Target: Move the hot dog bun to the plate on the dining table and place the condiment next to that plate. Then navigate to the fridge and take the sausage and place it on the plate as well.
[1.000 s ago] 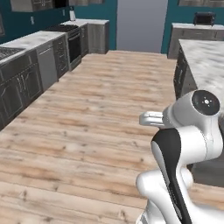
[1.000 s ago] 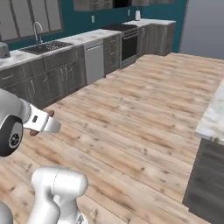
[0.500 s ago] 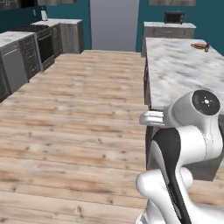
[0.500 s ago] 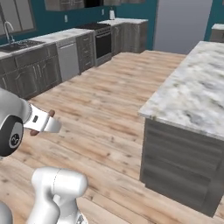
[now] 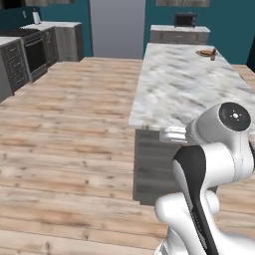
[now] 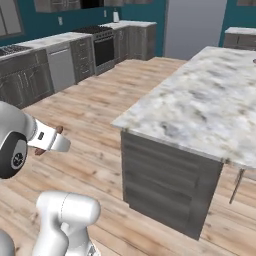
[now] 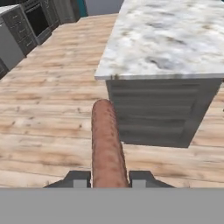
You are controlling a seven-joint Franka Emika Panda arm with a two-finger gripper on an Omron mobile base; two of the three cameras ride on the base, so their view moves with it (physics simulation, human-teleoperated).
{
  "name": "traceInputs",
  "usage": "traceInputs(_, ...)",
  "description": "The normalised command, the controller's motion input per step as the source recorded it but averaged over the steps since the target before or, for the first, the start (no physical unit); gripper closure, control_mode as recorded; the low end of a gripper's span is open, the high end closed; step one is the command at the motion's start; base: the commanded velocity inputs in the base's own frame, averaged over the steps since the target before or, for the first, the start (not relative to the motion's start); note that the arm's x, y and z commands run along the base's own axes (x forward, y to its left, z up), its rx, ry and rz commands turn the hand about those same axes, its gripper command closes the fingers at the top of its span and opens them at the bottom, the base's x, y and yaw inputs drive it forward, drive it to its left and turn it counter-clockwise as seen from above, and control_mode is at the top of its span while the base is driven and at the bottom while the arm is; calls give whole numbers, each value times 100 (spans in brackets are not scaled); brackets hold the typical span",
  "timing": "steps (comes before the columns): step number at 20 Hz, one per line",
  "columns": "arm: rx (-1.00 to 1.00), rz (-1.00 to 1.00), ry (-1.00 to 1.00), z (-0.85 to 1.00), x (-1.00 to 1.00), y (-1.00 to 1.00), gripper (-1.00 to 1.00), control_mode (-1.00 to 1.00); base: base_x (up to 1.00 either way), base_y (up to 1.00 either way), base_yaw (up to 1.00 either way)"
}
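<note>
Sausage [image 7: 106, 144] sits clamped lengthwise in the end effector [image 7: 107, 178], poking out over the wooden floor [image 7: 48, 109] toward the marble tabletop [image 7: 175, 35].

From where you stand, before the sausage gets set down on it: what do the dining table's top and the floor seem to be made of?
The dining table top looks like polished marble: white-grey with tan veining and a thin square edge. It could equally be a marble-look laminate. Its base looks like dark grey slatted wood. The floor looks like matt light wood planks, with visible grain and board seams.
</note>
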Motion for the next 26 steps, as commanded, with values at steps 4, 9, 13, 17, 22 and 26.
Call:
traceInputs(4, 0, 0, 0, 0, 0, 0, 100, 100, 28, -100, 0)
traceInputs(9, 0, 0, 0, 0, 0, 0, 100, 100, 30, -100, 0)
traceInputs(13, 0, 0, 0, 0, 0, 0, 100, 100, 30, -100, 0)
traceInputs(17, 0, 0, 0, 0, 0, 0, 100, 100, 27, -100, 0)
traceInputs(22, 0, 0, 0, 0, 0, 0, 100, 100, 23, -100, 1)
traceInputs(26, 0, 0, 0, 0, 0, 0, 100, 100, 19, -100, 6)
